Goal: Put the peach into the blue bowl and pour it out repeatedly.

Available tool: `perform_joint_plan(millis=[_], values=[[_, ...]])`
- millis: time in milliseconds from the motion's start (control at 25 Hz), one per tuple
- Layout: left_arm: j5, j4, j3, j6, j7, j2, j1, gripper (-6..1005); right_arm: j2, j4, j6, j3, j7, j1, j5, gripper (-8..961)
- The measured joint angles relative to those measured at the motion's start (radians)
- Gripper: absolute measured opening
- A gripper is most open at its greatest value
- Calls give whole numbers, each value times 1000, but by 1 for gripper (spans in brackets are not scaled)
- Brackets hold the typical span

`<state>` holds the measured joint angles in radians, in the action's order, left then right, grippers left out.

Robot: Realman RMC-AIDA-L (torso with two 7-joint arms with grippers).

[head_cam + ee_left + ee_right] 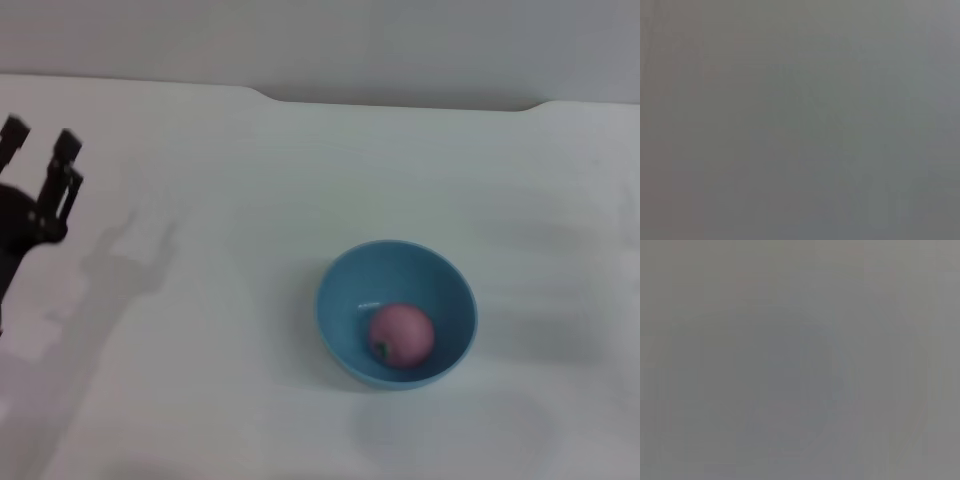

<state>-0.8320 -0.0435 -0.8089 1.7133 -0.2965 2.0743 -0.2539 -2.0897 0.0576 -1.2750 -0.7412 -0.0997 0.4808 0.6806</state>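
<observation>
In the head view I see the peach [402,335] lying inside the bowl [350,290], toward its lower right wall, with the dark stem facing lower left. The bowl stands upright on the white counter [250,180], a little right of frame centre. My left hand [40,145] hovers at the far left edge, well apart from the bowl, its fingers spread and holding nothing. Both wrist views give me only flat grey.
</observation>
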Motion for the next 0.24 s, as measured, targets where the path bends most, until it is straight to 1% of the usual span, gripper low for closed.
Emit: perform_joint_plan(millis=[40,80,120,240], values=[[1,-20,8,2,69,1,5,516,0,32,-42,0,102,4,-33,348],[1,-20,8,2,69,1,5,515,0,54,-78,0,194,6,-56,348],[0,-57,36,5,142,1,8,515,0,64,-101,1,261,5,-64,349],[-5,-93,79,4,155,1,9,514,2,65,-122,9,319,-4,-64,349]])
